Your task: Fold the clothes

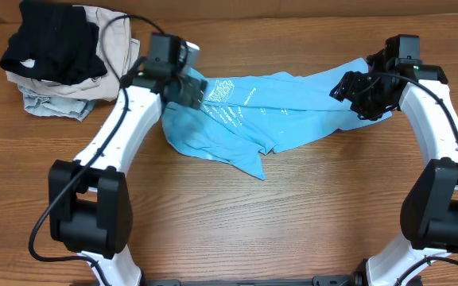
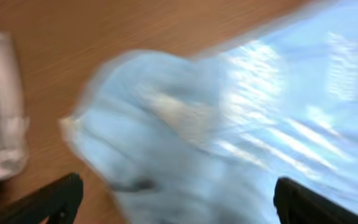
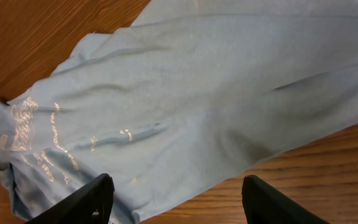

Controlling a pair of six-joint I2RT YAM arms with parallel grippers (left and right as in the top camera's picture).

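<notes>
Toward twelve o'clock on the table [image 1: 293, 214], the sky-blue T-shirt [image 1: 277, 107] lay rumpled in a band running from eleven to two, with its print facing up. The left gripper [image 2: 176, 202] and right gripper [image 3: 179, 199] hung over its opposite ends. Both had their jaws spread wide and held nothing, probably so each could take an end and pull the cloth flat. A pile of folded clothes [image 1: 54, 59] sat apart at ten o'clock, likely to leave working room.
</notes>
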